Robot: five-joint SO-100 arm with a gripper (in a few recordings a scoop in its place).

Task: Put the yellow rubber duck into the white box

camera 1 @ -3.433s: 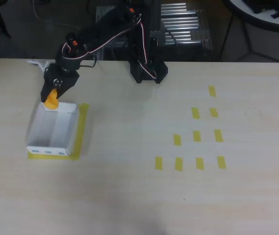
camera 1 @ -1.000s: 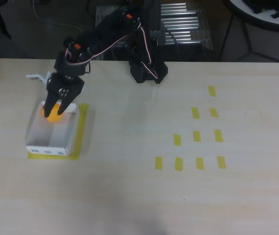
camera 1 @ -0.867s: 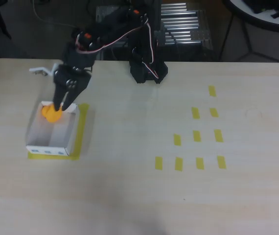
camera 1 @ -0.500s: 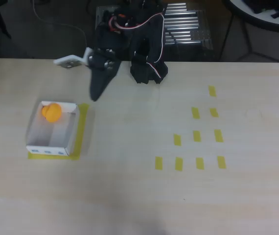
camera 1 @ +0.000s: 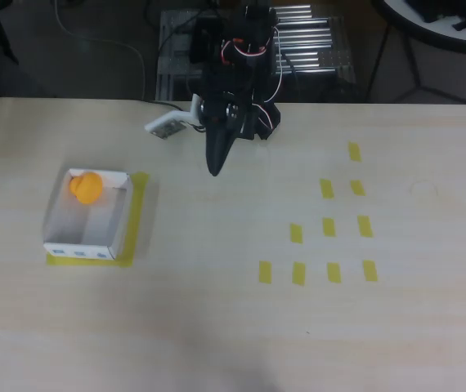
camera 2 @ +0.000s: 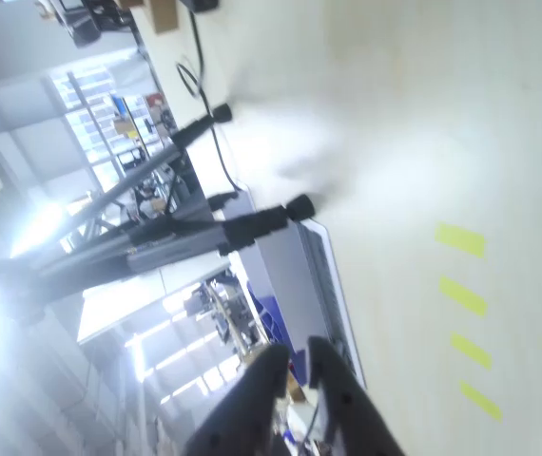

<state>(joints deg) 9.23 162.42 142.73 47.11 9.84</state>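
Note:
The yellow rubber duck [camera 1: 86, 186] lies inside the white box [camera 1: 80, 246], in its far corner by the back wall. The box stands at the table's left on a yellow tape frame, its blue marks on the near wall. My gripper [camera 1: 215, 167] hangs well to the right of the box, close to the arm's base, tilted well forward over bare table; its jaws are shut with nothing between them. In the wrist view the two dark fingers [camera 2: 295, 353] meet at the bottom edge, with tilted table and room behind them.
The black arm base [camera 1: 249, 121] stands at the table's back edge. Several short yellow tape strips [camera 1: 329, 227] lie on the right half of the table, also seen as tape strips [camera 2: 461, 239] in the wrist view. A metal rack [camera 1: 302, 49] stands behind the table.
The gripper let the duck go into the box, lifted out, shut and swung right toward the arm's base. The duck stays in the box's far corner.

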